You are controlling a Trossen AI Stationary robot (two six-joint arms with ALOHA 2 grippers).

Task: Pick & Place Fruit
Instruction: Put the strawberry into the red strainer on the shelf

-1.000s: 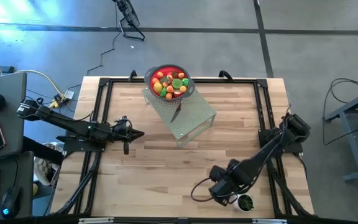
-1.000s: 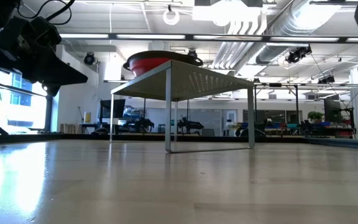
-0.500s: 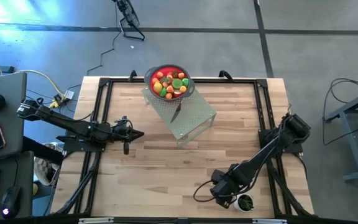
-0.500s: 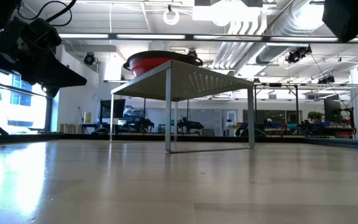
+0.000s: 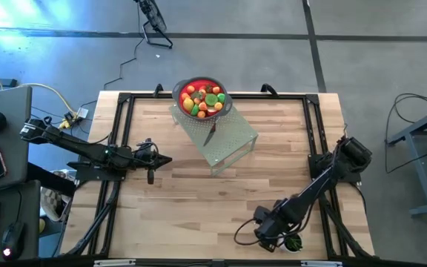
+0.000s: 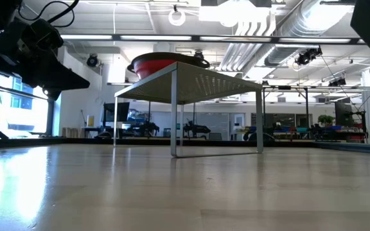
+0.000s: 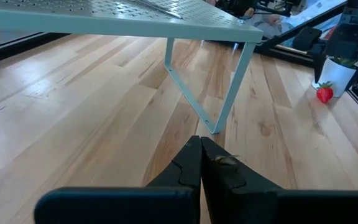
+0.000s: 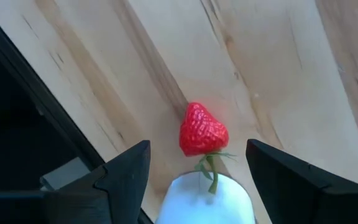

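A red bowl (image 5: 202,98) piled with small toy fruit stands on the far end of a pale green perforated rack (image 5: 224,141). One red strawberry (image 8: 202,130) lies on the wooden table beside a small white cup (image 8: 205,200) holding green stems, near the front right corner. My right gripper (image 8: 197,146) hangs open, pointing steeply down over them. One finger (image 8: 126,171) stands on either side of the strawberry and cup, touching neither. The left wrist view shows this strawberry (image 7: 325,93) and cup (image 7: 339,73) too. My left gripper (image 5: 154,159) is shut, empty and waits at the table's left.
A dark knife (image 5: 210,133) lies on the rack beside the bowl. The rack's thin legs (image 7: 229,81) stand mid-table. A black frame rail (image 8: 23,99) runs close by the cup at the table's right side. Bare wood stretches between the rack and the near edge.
My right gripper has sunk toward the table and gone toward the near right corner, closer to the cup and strawberry, tipping further downward. Its fingers have stayed open.
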